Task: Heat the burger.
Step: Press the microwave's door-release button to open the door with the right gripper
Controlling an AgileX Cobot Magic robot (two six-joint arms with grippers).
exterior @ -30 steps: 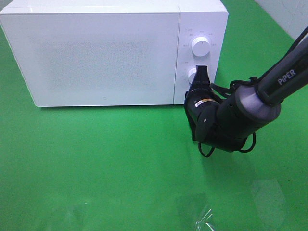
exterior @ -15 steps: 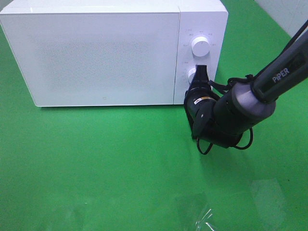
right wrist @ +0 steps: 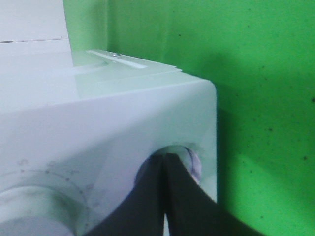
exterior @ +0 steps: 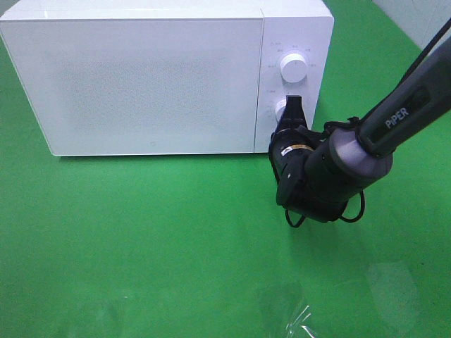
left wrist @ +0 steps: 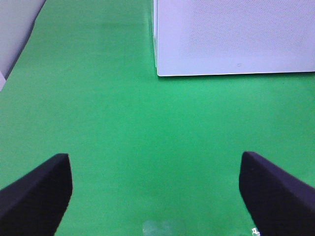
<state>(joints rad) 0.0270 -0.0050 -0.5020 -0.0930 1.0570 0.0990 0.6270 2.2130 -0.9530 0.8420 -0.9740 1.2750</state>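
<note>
- The right pincer (exterior: 294, 104) is closed, its two fingers (right wrist: 177, 206) pressed flat together with nothing between them.
- Its joined tip sits at the lower knob (exterior: 281, 110) of the microwave (exterior: 141, 77); I cannot tell if it truly touches.
- The upper knob (exterior: 293, 67) stands just above it on the same white panel.
- The microwave door (exterior: 148, 88) is shut, and its frosted front hides whatever is inside.
- The burger cannot be seen in any view, so I cannot tell where it is.
- The left pincer (left wrist: 155, 191) is spread wide and empty above the green counter (exterior: 141, 246), well apart from the microwave's front corner.
</note>
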